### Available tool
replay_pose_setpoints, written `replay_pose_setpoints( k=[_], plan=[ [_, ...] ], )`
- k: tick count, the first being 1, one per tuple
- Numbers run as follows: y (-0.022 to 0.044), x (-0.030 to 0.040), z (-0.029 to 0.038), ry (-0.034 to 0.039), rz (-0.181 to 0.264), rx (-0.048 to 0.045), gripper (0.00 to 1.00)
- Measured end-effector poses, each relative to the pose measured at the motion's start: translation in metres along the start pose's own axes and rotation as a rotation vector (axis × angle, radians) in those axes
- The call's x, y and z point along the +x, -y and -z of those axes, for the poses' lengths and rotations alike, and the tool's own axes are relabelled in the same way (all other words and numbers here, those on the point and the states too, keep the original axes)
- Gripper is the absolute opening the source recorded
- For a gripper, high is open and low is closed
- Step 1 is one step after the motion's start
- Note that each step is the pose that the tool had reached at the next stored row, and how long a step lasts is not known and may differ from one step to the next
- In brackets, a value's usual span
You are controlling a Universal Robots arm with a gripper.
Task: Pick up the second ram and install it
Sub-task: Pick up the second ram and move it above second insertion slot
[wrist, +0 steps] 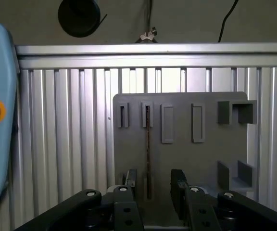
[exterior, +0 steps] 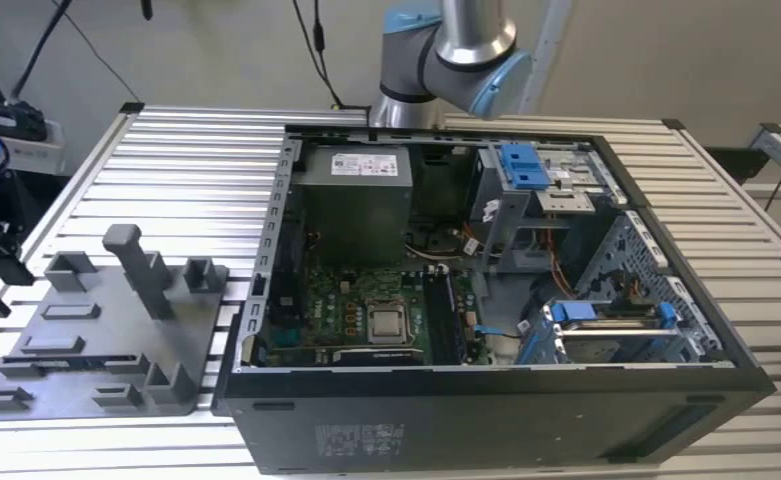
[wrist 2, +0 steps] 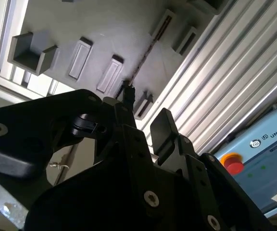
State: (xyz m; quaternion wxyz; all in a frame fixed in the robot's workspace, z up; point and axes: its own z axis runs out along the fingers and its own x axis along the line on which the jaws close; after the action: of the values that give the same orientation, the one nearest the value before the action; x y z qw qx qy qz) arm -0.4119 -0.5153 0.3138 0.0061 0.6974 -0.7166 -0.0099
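Exterior view, open computer case [exterior: 497, 430] on slatted tabletop [exterior: 163, 170], grey tray [exterior: 103, 335] at the exterior view's left, second wrist view, second ram [wrist 2: 147, 50] edge-on in a tray slot, near end hidden by pincer [wrist 2: 145, 103], first wrist view, pincer spread, flanking second ram without contact

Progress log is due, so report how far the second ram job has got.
Done: nothing that shows yet; the second ram stands on edge in its slot in the grey tray. In hand: the tool hangs open over that tray, with the stick lined up between its fingers in the first wrist view, not gripped. Left: the grasp, the lift and seating it in the open computer case.
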Motion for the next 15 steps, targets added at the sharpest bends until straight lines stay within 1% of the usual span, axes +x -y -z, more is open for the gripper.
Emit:
replay_pose_setpoints(
  k=[1, 7, 10, 15],
  plan=[
    [0.0001, 0.0000, 0.0000, 0.0001, 0.000, 0.0020, 0.42],
    [0.0001, 0.0000, 0.0000, 0.0001, 0.000, 0.0021, 0.42],
    [0.0000, -0.0031, -0.0001, -0.0007, -0.002, 0.0023, 0.42],
    [0.0000, -0.0031, -0.0003, -0.0006, -0.002, 0.0022, 0.42]
  ],
)
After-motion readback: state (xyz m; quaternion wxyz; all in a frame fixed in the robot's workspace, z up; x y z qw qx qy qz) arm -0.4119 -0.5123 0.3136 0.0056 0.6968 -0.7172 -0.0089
